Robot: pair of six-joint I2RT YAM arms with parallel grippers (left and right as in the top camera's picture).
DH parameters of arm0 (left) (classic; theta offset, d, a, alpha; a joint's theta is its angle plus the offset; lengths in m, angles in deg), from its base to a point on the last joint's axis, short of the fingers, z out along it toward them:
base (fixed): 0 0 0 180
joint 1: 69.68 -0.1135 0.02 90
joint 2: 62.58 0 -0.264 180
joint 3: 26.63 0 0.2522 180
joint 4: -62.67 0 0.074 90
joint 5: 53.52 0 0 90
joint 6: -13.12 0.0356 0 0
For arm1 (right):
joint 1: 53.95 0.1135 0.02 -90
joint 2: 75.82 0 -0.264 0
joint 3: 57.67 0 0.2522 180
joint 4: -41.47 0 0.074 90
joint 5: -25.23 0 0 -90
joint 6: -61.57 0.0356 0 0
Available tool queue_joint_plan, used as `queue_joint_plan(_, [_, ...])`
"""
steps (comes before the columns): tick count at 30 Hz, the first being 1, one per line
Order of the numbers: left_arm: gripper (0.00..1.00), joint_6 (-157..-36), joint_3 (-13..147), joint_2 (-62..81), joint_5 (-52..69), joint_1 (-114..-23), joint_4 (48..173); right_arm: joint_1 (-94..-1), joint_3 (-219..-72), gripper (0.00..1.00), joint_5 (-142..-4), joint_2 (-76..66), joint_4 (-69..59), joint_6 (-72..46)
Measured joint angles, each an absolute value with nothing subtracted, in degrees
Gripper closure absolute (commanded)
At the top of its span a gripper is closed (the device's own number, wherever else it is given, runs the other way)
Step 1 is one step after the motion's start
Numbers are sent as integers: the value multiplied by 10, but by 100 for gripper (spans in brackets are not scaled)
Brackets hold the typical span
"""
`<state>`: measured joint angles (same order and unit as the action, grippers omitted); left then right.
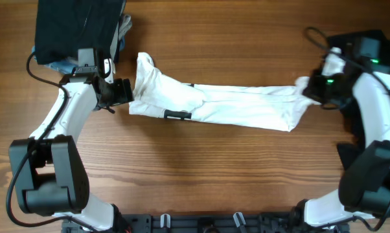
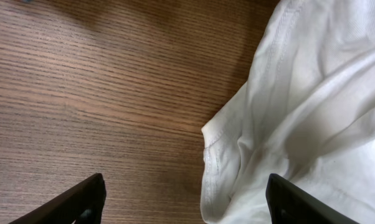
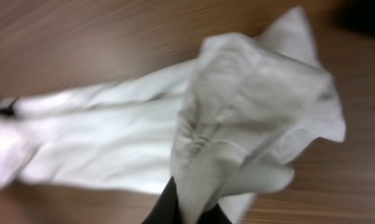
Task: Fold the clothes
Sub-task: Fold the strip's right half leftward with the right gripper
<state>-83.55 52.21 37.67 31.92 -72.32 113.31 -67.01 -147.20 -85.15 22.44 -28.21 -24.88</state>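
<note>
Overhead: T-shirt (image 1: 247,110) stretched into a long strip; right tool (image 1: 311,88) pinches one end, left tool (image 1: 126,92) open beside the other. Folding looks mostly undone.

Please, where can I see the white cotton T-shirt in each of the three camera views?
Overhead: the white cotton T-shirt lies stretched across the middle, between the two arms.
Left wrist: the T-shirt fills the right half.
Right wrist: the T-shirt fills the centre, one bunched end pinched in the right claw.
Shared landmark: the brown wooden table under it.
</note>
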Motion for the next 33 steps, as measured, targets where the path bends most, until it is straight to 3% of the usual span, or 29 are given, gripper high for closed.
queue_joint_plan(5, [11,-836,522,377,318,-723,1133,-489,-1473,93,-945,224,-183,-260])
queue_joint_plan(10, [9,-836,522,377,312,-723,1133,-358,-1473,91,-916,224,-97,-206])
queue_joint_plan(12, [8,-836,522,377,308,-723,1133,-325,-1473,83,-902,225,-88,-194])
queue_joint_plan(14, [7,-836,522,377,306,-723,1133,-303,-1473,64,-886,227,-86,-183])
queue_joint_plan(18, [6,-836,522,377,306,-723,1133,-288,-1473,69,-858,247,-86,-157])
queue_joint_plan(20, [6,-836,522,377,306,-723,1133,-289,-1473,53,-851,258,-86,-149])
queue_joint_plan(27, [0,-836,522,377,290,-723,1134,-311,-1473,49,-846,259,-121,-150])
queue_joint_plan(28, [0,-836,522,377,280,-723,1134,-323,-1473,38,-846,259,-135,-150])
queue_joint_plan(33, [1,-836,522,377,242,-723,1135,-342,-1473,28,-853,264,-180,-165])
